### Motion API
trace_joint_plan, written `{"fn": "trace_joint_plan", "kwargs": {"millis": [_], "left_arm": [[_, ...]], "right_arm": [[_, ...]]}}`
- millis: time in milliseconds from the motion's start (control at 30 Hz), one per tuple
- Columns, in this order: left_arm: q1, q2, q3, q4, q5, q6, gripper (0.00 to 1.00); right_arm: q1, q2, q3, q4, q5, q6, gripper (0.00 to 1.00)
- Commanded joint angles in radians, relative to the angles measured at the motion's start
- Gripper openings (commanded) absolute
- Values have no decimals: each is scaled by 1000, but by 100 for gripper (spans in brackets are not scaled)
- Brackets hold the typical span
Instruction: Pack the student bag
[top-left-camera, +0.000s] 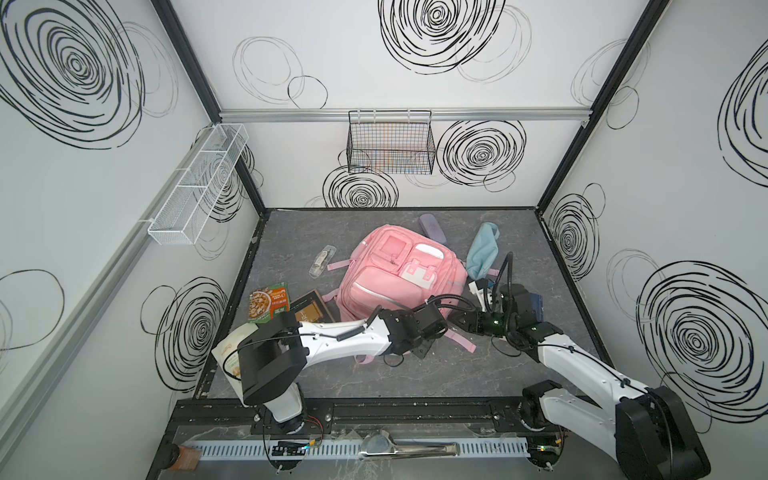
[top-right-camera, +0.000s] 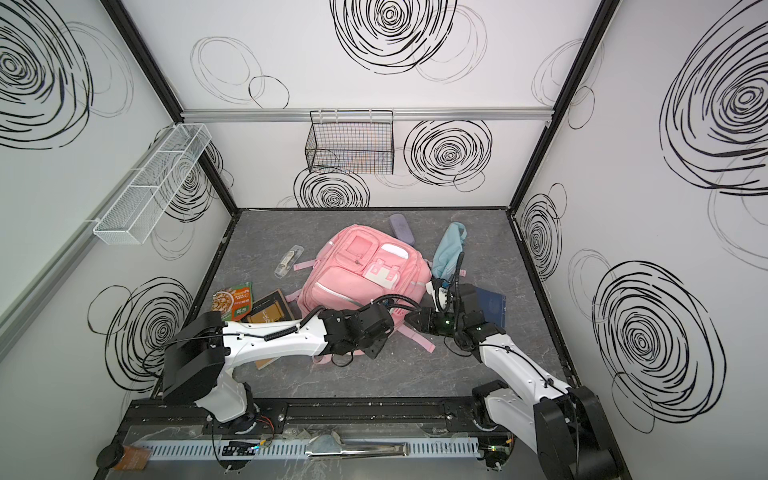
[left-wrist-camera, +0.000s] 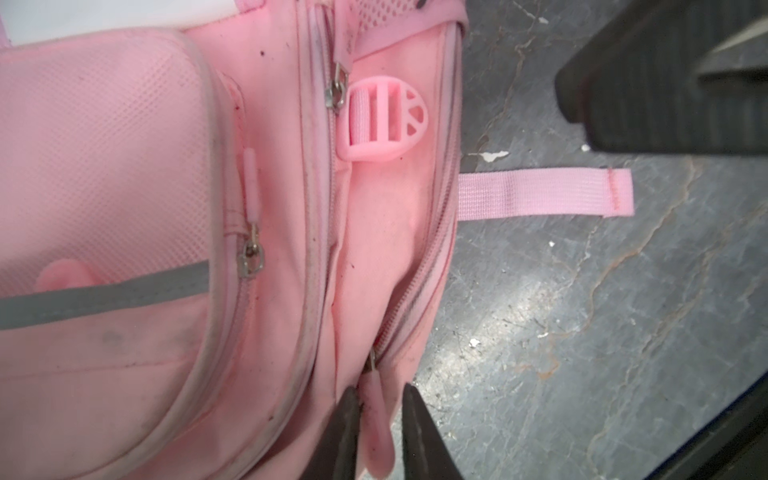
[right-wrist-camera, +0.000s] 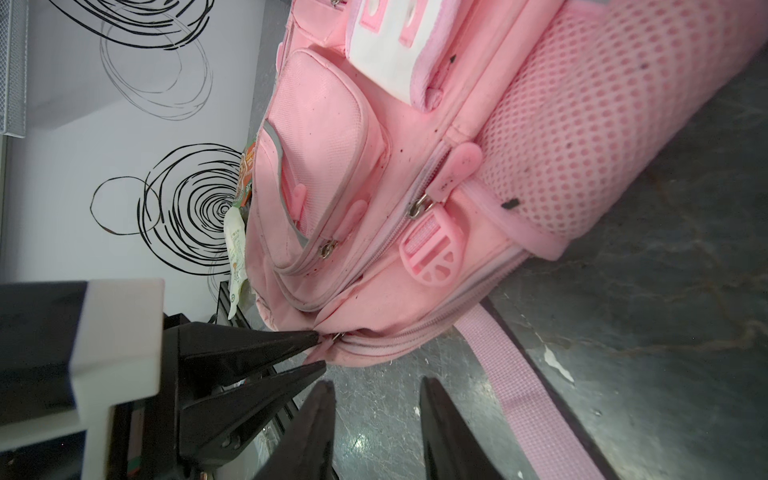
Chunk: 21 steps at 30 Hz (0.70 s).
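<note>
Pink fabric filled the middle of the grey, stone-patterned table (top-left-camera: 415, 386), where the student bag (top-left-camera: 386, 286) lay with its pocketed front facing up in both top views. Both arms reached to the bag's near edge. In the left wrist view the left gripper (left-wrist-camera: 380, 388) had its jaws narrowly apart on either side of a pink zipper pull (left-wrist-camera: 376, 432) at the end of the bag's outer zipper. One finger (left-wrist-camera: 345, 432) lay against the pull, while a sliver of fabric showed between the pull and the other finger. The right wrist view showed the same pull sitting between those two dark tips. The right gripper (right-wrist-camera: 378, 382) hung just beside the bag's edge, jaws spread over bare table and holding nothing. A pink strap (left-wrist-camera: 544, 193) lay flat on the table, running out from under the bag. A light-blue pouch (top-left-camera: 482, 249) lay just right of the bag, and a purple case (top-left-camera: 432, 226) lay behind it. A green-and-orange snack packet (top-left-camera: 268, 301) and a brown book (top-left-camera: 309, 309) lay to the bag's left. A dark-blue book (top-right-camera: 490, 305) showed beside the right arm.
</note>
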Motion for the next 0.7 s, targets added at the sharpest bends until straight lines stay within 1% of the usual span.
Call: {"fn": "trace_joint_plan", "kwargs": {"millis": [0,167,400,467,667], "left_arm": [[13,5,3,-8,-4,0,27],[16,11,-16,0,6,2,25],[17,33,-15,-14,9,23,26],[16,39,-19,-16,15,50,25],[16,38,-52,-11,6,53,24]], "right_arm": [[-6,6,15,-9,-12,-14,38],[-7,14,18,-8,-18,-12,38],[-7,17,20,-4,-21,-13,37],[-7,16,20,-4,-24,-14,37],[-7,12,13,0,-27,-11,37]]}}
